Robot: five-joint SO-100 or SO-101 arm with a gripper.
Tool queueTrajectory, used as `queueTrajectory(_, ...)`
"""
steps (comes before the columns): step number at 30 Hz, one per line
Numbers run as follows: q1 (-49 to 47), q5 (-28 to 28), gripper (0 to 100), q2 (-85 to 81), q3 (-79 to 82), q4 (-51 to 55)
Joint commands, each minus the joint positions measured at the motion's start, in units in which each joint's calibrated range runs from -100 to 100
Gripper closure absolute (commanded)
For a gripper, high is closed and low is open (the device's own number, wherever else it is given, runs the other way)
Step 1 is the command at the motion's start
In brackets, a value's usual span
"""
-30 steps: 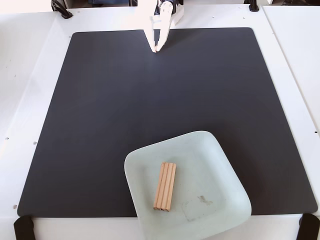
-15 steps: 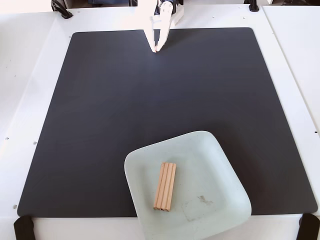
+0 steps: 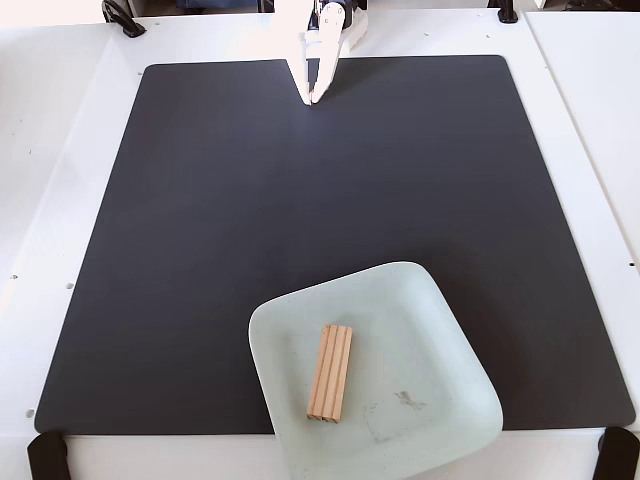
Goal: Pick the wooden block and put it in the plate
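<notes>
Block (wooden, grooved) lies inside the plate, left of plate centre, long axis near-vertical in fixed view; hand well apart beyond the plate's far rim, pinched shut, empty.

No readable text, label or number anywhere.

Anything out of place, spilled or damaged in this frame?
Nothing spilled or broken. The wooden block lies flat inside the plate. The plate sits skewed to the black mat, overhanging its near edge, with a small brownish smudge inside. The gripper is far off, empty.
</notes>
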Motion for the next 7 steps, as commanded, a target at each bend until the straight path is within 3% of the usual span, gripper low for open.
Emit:
queueTrajectory(1,-0.1,-0.5,99,-0.3,0.3,0.4)
queueTrajectory(7,-0.1,-0.5,99,0.1,0.3,0.5)
